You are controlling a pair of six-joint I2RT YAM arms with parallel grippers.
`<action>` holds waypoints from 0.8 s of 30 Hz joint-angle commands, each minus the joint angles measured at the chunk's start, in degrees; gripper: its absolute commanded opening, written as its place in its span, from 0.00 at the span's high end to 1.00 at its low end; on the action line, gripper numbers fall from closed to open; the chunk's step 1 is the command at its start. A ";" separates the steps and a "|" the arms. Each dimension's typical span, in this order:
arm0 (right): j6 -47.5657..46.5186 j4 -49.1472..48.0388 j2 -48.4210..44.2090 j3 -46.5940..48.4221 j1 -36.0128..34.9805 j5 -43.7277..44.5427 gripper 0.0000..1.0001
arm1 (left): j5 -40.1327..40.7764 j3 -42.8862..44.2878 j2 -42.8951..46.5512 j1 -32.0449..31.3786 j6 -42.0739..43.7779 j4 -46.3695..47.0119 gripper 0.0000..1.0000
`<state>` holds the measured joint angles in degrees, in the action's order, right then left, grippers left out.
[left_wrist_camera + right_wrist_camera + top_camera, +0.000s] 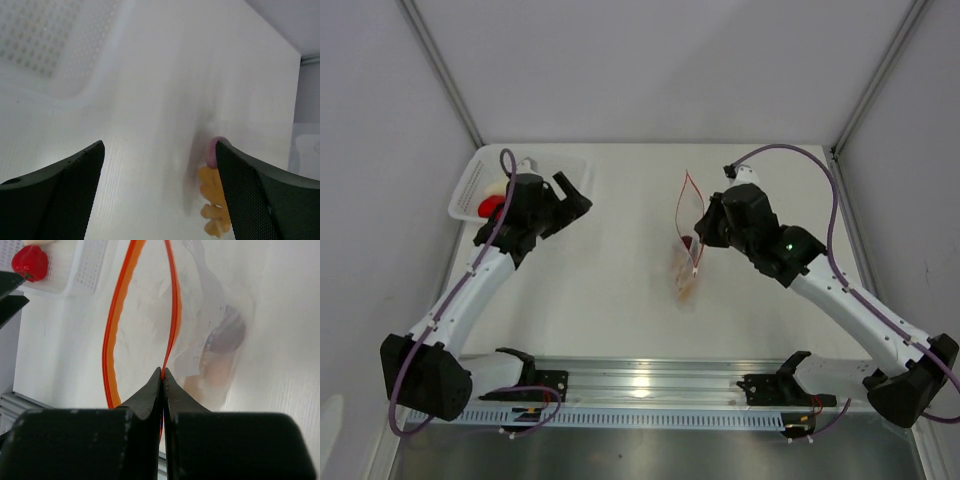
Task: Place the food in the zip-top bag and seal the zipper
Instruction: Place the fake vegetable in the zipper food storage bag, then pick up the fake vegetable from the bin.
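From above I see my left gripper (582, 195) spread wide and empty over bare tabletop just right of the white basket (470, 185) at the tabletop's far left corner, where a red toy food (490, 206) lies, while my right gripper (697, 238) pinches the zipper (689, 205) of the clear bag (686, 270) near the table's middle. My left wrist view shows both fingers (260, 195) apart above bare tabletop, with a purple piece (212, 150) and an orange-yellow piece (213, 207) beside the right-hand one. My right wrist view shows the jaws shut tight on the orange-red strip, the mouth gaping, dark and orange food inside.

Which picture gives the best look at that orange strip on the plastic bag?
The right wrist view: the zipper fills the frame as an open loop. The top view shows it small and thin. The left wrist view does not show it.
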<state>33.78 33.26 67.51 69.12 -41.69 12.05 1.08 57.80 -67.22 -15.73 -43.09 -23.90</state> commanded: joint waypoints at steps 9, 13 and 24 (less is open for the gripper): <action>-7.33 -0.46 3.42 3.84 3.81 -3.61 1.00 | 16.22 10.05 -14.16 9.30 -6.91 6.14 0.19; -6.18 -4.51 4.39 -0.21 3.72 -7.30 1.00 | 16.32 13.72 -20.30 14.31 -16.21 6.16 0.20; -6.97 -9.87 7.38 -3.99 4.16 -9.77 1.00 | 12.37 26.09 -40.85 24.95 -27.92 2.92 0.16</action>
<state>27.94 27.83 74.65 65.39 -37.78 3.64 14.68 76.40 -103.24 6.90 -64.95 -18.48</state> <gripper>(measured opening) 0.006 0.833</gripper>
